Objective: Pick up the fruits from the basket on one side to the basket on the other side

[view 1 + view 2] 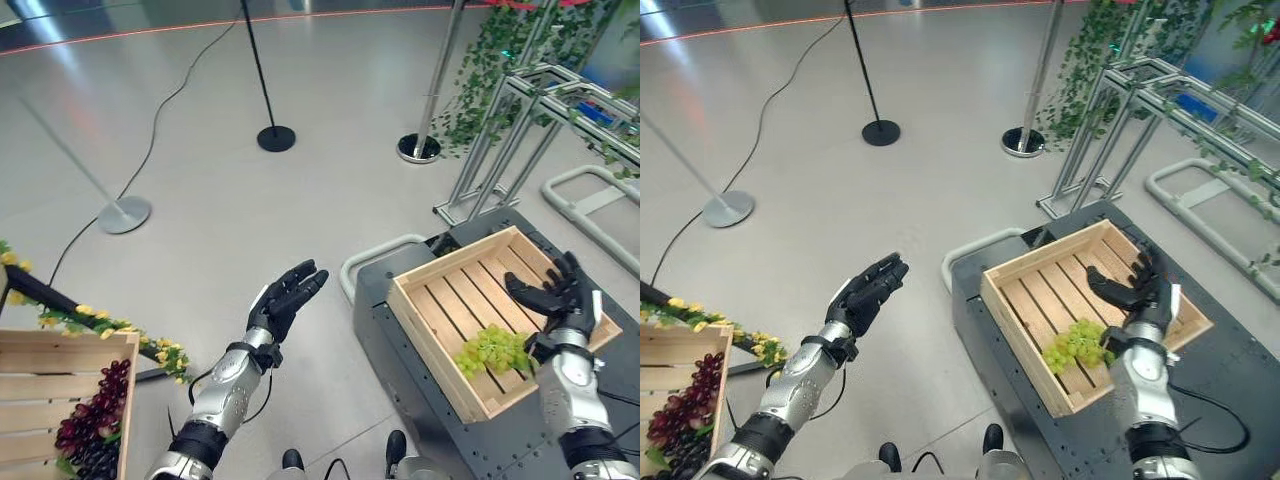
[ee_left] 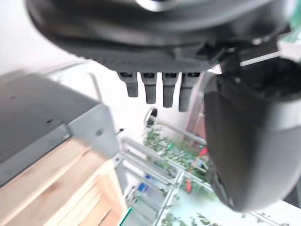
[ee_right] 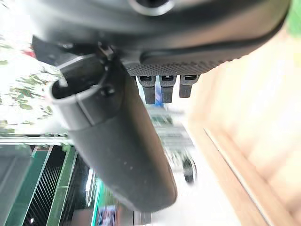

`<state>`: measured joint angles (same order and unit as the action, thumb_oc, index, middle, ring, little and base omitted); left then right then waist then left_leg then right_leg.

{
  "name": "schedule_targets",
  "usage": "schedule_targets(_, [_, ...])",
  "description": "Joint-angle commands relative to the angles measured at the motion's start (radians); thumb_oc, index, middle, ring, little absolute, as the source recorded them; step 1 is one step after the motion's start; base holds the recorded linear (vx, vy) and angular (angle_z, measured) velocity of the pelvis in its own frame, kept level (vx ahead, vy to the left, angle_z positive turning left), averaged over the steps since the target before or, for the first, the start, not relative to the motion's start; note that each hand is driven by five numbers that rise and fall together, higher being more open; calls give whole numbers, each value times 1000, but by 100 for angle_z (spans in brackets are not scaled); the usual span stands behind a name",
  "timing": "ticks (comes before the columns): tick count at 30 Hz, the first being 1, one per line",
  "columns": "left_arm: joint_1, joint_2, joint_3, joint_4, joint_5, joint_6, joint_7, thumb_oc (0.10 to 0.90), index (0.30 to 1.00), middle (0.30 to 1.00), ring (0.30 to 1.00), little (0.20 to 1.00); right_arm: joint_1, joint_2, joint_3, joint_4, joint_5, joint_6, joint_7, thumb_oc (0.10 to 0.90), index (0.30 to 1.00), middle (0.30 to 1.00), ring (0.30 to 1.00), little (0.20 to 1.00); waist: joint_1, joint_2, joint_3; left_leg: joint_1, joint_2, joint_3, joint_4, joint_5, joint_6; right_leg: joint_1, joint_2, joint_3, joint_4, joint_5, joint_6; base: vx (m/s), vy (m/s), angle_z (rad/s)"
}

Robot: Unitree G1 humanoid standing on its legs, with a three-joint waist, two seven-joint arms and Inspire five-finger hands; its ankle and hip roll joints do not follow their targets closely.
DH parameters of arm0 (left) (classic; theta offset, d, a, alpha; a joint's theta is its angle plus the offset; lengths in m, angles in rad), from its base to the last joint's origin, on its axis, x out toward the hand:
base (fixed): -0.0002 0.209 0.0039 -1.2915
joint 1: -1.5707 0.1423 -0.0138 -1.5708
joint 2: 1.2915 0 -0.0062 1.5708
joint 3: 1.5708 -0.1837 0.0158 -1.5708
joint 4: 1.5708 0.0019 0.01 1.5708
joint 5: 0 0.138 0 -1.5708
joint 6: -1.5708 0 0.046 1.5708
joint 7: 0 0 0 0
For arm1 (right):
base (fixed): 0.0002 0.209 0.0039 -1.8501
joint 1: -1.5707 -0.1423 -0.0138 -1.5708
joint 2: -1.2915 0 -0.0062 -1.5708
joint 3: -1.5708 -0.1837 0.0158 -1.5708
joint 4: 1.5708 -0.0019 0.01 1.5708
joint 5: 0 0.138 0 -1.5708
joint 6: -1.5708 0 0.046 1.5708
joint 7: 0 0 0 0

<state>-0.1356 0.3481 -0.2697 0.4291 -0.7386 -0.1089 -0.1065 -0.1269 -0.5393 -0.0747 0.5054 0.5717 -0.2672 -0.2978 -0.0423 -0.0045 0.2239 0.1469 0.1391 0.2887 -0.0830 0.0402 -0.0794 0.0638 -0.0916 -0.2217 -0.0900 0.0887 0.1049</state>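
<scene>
My right hand [image 1: 560, 292] and left hand [image 1: 285, 298], fingers straight and empty; green grape bunch [image 1: 494, 349] in the slatted wooden crate [image 1: 432, 278], dark purple grapes [image 1: 92, 418] in the head views alone.

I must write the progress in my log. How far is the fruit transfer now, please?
Done: a green grape bunch lies in the wooden crate on the grey cart at the robot's right. In hand: nothing; the left hand is raised open over the floor, and the right hand is open above the crate. Left: dark purple grapes lie in the left crate, waiting to be carried over.
</scene>
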Motion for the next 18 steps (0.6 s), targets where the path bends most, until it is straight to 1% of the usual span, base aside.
schedule_targets(1, [-48, 9, 2, -100, 25, -55, -41, 800, 900, 900, 900, 900, -90, -63, -11, -62, -168, -78, -63, 800, 900, 900, 900, 900, 24, -33, -46, -43, -49, -55, 22, -22, 24, 10, -47, 29, 3, 17, 11, 21, -74, -2])
schedule_targets(3, [-35, 14, -14, -93, 30, -53, -57, 800, 900, 900, 900, 900, -110, -118, 4, -39, -334, -9, -128, 800, 900, 900, 900, 900, 21, -36, -47, -45, -46, -49, 27, -23, 22, 3, -46, 27, 13, 16, 11, 40, -64, 6])
schedule_targets(4, [-35, 14, -13, -92, 30, -53, -58, 800, 900, 900, 900, 900, -111, -117, 5, -39, -335, -8, -129, 800, 900, 900, 900, 900, 20, -36, -47, -46, -46, -49, 28, -24, 22, 2, -46, 27, 13, 16, 11, 51, -54, 3])
schedule_targets(5, [-29, 25, -24, -100, 42, -52, -63, 800, 900, 900, 900, 900, -129, -164, 28, -26, -461, 64, -153, 800, 900, 900, 900, 900, 20, -37, -40, -52, -43, -41, 47, -30, 22, -8, -49, 23, 38, 6, 10, 39, -53, 3])
schedule_targets(6, [-28, 34, -31, -106, 56, -55, -64, 800, 900, 900, 900, 900, -143, -192, 43, -16, -520, 110, -149, 800, 900, 900, 900, 900, 20, -37, -32, -59, -40, -38, 61, -33, 23, -17, -51, 22, 58, -3, 9, 38, -55, 3])
schedule_targets(7, [-28, 35, -31, -107, 58, -55, -64, 800, 900, 900, 900, 900, -146, -196, 46, -14, -526, 116, -149, 800, 900, 900, 900, 900, 19, -37, -31, -61, -40, -38, 65, -35, 23, -19, -51, 23, 62, -5, 9, -6, -50, 1])
schedule_targets(8, [-31, 51, -40, -115, 73, -63, -61, 800, 900, 900, 900, 900, -165, -235, 73, 0, -586, 166, -148, 800, 900, 900, 900, 900, 19, -38, -17, -77, -37, -39, 90, -41, 23, -34, -53, 25, 93, -18, 7, -102, -81, 2])
schedule_targets(9, [-58, 78, -56, -129, 97, -69, -49, 800, 900, 900, 900, 900, -207, -305, 122, 37, -672, 227, -135, 800, 900, 900, 900, 900, 22, -41, 20, -114, -31, -45, 141, -52, 21, -64, -60, 22, 137, -33, 4, -197, -105, 4])
schedule_targets(10, [-76, 93, -66, -132, 115, -76, -38, 800, 900, 900, 900, 900, -234, -347, 152, 64, -709, 253, -125, 800, 900, 900, 900, 900, 25, -42, 42, -142, -29, -51, 171, -57, 21, -86, -64, 20, 159, -38, 2, -221, -85, 4])
schedule_targets(11, [-83, 99, -70, -133, 118, -79, -34, 800, 900, 900, 900, 900, -245, -363, 165, 74, -709, 256, -122, 800, 900, 900, 900, 900, 26, -43, 49, -154, -28, -53, 179, -56, 21, -96, -66, 20, 163, -36, 1, -307, -68, 8])
schedule_targets(12, [-122, 128, -93, -137, 103, -92, -10, 800, 900, 900, 900, 900, -311, -433, 230, 121, -699, 278, -105, 800, 900, 900, 900, 900, 30, -40, 97, -199, -22, -56, 225, -61, 17, -131, -74, 14, 191, -38, -3, -267, -57, 10])
schedule_targets(13, [-137, 140, -99, -133, 79, -94, -4, 800, 900, 900, 900, 900, -344, -459, 261, 147, -718, 286, -93, 800, 900, 900, 900, 900, 31, -38, 117, -215, -19, -54, 243, -64, 16, -145, -77, 10, 203, -40, -5, -250, -55, 11])
schedule_targets(14, [-142, 144, -100, -131, 72, -99, -4, 800, 900, 900, 900, 900, -358, -468, 275, 159, -724, 286, -91, 800, 900, 900, 900, 900, 31, -37, 125, -223, -18, -54, 252, -67, 16, -152, -78, 9, 209, -41, -6, -157, -34, 8])
schedule_targets(15, [-156, 153, -110, -126, 44, -115, 6, 800, 900, 900, 900, 900, -412, -496, 322, 197, -758, 295, -79, 800, 900, 900, 900, 900, 34, -31, 152, -253, -18, -58, 282, -70, 17, -178, -81, 9, 228, -44, -11, -112, -19, 1])
schedule_targets(16, [-157, 154, -110, -126, 41, -118, 6, 800, 900, 900, 900, 900, -422, -499, 331, 203, -759, 292, -81, 800, 900, 900, 900, 900, 33, -30, 155, -259, -18, -59, 289, -72, 17, -183, -82, 9, 232, -45, -12, -169, -18, -1])
schedule_targets(18, [-162, 161, -116, -134, 17, -157, 22, 800, 900, 900, 900, 900, -509, -539, 418, 254, -850, 318, -51, 800, 900, 900, 900, 900, 37, -17, 197, -319, -20, -67, 357, -89, 18, -236, -85, 8, 281, -60, -24, -137, -6, -6])
